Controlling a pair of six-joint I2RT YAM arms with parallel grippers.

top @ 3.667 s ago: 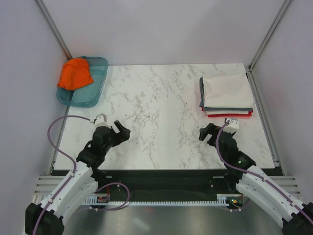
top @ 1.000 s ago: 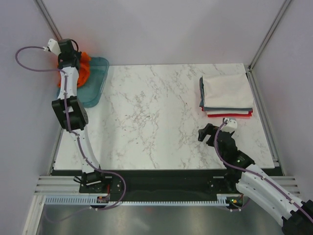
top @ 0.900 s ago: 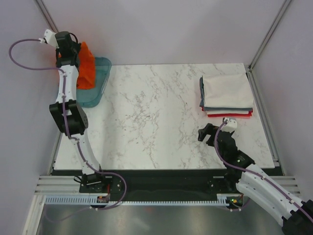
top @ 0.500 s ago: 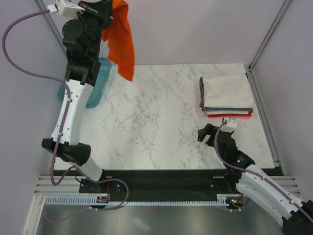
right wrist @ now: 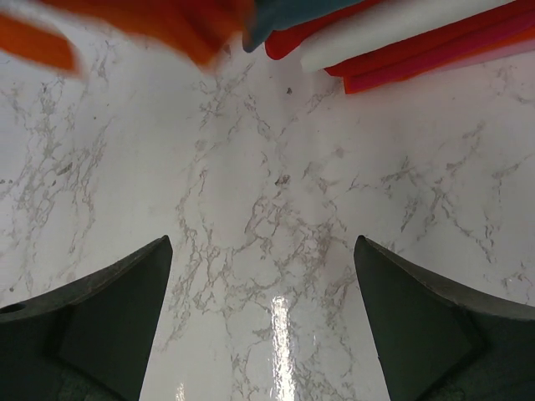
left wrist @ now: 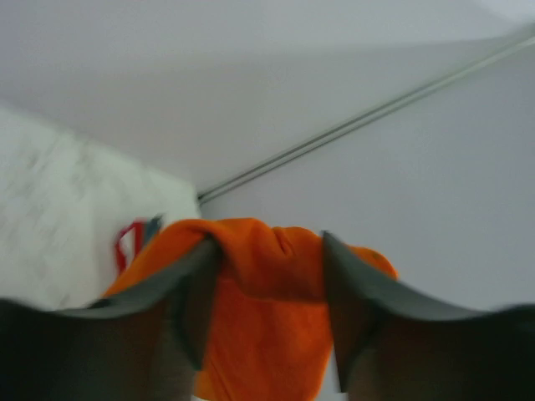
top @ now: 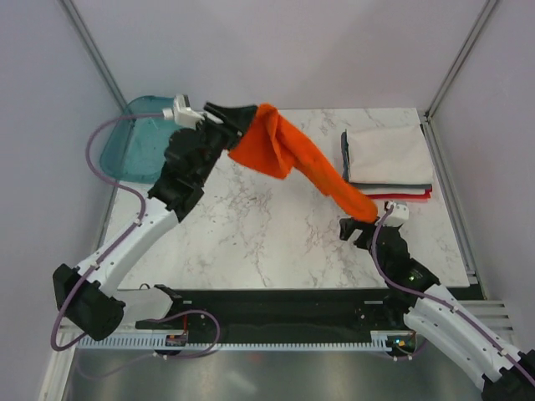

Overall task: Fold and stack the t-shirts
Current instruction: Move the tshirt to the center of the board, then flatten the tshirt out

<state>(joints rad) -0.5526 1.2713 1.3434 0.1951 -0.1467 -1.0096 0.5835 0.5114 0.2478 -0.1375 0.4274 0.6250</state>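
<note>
The bright orange t-shirt (top: 284, 154) stretches through the air above the table, from my left gripper (top: 238, 117) down to the right. Its loose end (top: 359, 209) hangs just over my right gripper (top: 355, 227). In the left wrist view the orange t-shirt (left wrist: 267, 334) is bunched between the partly spread fingers of the left gripper (left wrist: 272, 242) and touches both. A stack of folded t-shirts (top: 389, 159), white on top with grey and red below, lies at the back right. My right gripper (right wrist: 263, 251) is wide open over bare marble, with the stack's edge (right wrist: 401, 33) ahead.
The teal plastic tray (top: 125, 154) sits at the back left corner, now without the shirt. Grey walls and metal posts close in the marble table (top: 251, 225) on the left, back and right.
My left arm swung the orange t-shirt from high above the tray down and to the right over the table. Its fingers have spread somewhat. The right arm stayed put.
</note>
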